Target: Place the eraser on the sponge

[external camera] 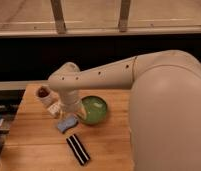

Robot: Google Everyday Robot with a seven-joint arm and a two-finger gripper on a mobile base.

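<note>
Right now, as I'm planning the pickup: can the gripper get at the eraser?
Probably yes. The gripper hangs between the sponge and the green bowl; the eraser lies nearer the camera on bare wood, nothing on or against it.

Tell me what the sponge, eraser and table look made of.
Sponge: seemingly soft foam, matte light blue, wavy edge. Eraser: likely rubber or felt, black with white stripes. Table: wood, plank seams visible. The tool hangs between sponge and green bowl.

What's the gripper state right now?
Gripper: partly open; it sits low between the sponge and the green bowl, with the eraser lying apart.
</note>
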